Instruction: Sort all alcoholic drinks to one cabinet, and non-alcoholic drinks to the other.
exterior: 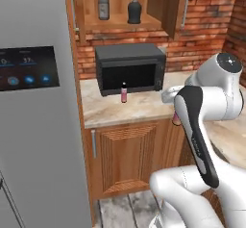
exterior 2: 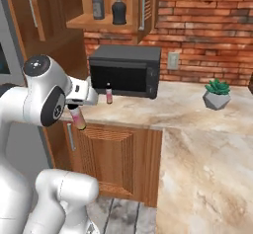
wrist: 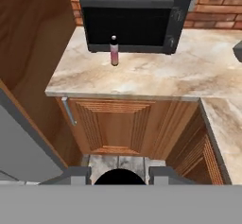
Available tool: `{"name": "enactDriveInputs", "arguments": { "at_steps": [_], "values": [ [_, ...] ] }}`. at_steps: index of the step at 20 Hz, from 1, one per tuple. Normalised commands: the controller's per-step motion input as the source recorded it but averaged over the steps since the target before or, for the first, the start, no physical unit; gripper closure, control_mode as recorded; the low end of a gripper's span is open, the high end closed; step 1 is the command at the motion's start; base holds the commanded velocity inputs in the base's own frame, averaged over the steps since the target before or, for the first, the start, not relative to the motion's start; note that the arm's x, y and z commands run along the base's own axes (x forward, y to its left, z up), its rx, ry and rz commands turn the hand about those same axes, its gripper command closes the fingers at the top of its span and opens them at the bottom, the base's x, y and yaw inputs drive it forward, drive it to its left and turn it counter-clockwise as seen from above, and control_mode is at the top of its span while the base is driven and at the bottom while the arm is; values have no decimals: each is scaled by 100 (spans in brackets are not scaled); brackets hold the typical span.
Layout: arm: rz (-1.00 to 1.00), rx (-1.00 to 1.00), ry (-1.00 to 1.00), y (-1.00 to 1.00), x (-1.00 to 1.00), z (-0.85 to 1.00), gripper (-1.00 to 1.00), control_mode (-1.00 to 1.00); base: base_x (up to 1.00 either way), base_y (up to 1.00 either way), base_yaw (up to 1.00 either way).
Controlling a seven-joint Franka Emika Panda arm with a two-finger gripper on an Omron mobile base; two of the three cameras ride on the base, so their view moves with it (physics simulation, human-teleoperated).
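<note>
End effector point(exterior 2: 77, 113) grasping pink bottle point(exterior 2: 78, 119) | 2nd pink bottle point(exterior: 124, 93) on counter point(exterior: 139, 109) by microwave point(exterior: 129, 67)

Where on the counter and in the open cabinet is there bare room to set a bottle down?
The marble counter is bare between the microwave and the potted plant, and along its front edge. A small pink bottle crowds the strip before the microwave door. In the open cabinet, the clear-grey bottle and dark bottle leave little room between them; the right end is free.
</note>
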Motion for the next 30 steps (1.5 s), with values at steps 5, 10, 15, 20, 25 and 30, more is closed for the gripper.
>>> {"name": "enactDriveInputs", "arguments": {
  "at_steps": [5, 10, 15, 20, 25, 30],
  "values": [
    [0, 0, 0, 0, 0, 0, 100, 100, 0, 89, -58],
    [0, 0, 0, 0, 0, 0, 100, 100, 0, 68, -73],
    [0, 0, 0, 0, 0, 0, 100, 100, -10, 30, -71],
    [0, 0, 0, 0, 0, 0, 100, 100, -23, 0, -64],
    [0, 0, 0, 0, 0, 0, 100, 100, -13, 0, -64],
    [0, 0, 0, 0, 0, 0, 100, 100, -4, 0, -69]
  ]
}}
